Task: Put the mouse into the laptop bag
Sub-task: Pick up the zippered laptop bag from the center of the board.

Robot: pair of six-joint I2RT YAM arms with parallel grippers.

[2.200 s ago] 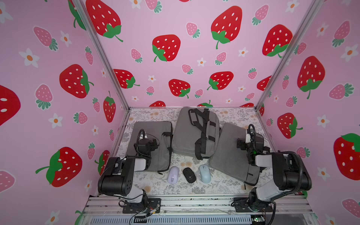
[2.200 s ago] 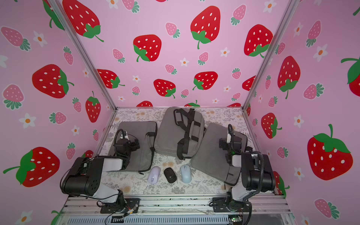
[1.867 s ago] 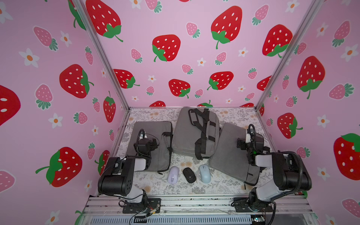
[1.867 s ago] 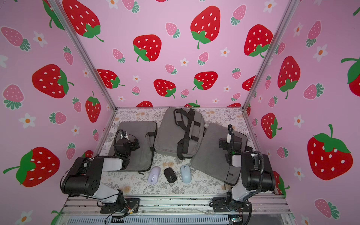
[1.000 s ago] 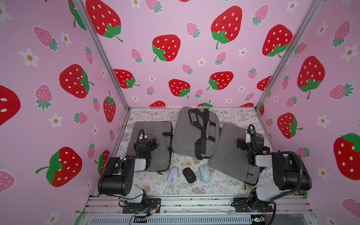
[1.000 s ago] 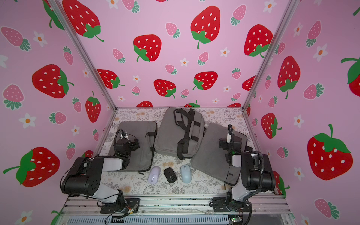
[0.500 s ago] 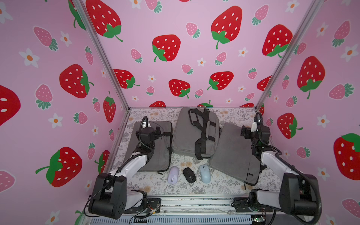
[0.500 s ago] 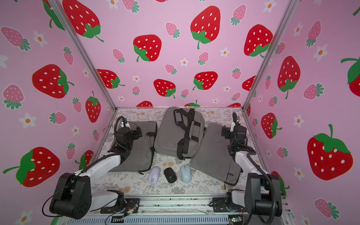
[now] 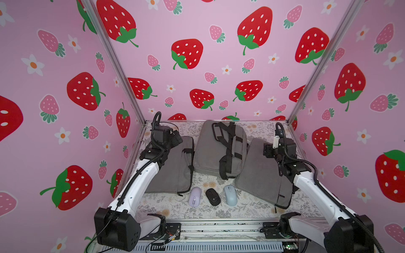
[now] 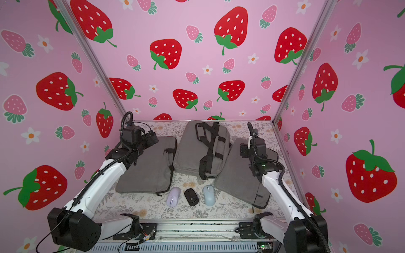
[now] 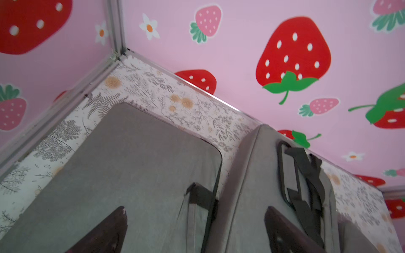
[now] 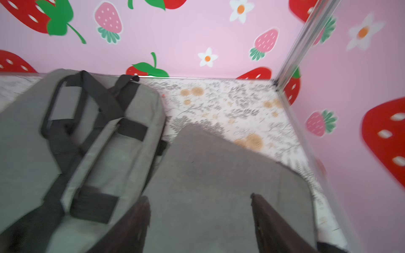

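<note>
Arms (image 9: 142,175) are stretching forward, no longer folded; we are seeing left gripper (image 11: 195,210) and right gripper (image 12: 198,197) spread empty above the outer laptop bags (image 9: 173,173), mice (image 9: 212,196) lying well behind them.

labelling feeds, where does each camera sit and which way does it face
Top views: high over the near edge, looking down; middle bag, black mouse, left arm, right arm.
Left wrist: on its arm, facing far-left corner; left end effector shows.
Right wrist: on its arm, facing far-right corner; right end effector shows.
Shared: all show the middle bag.
</note>
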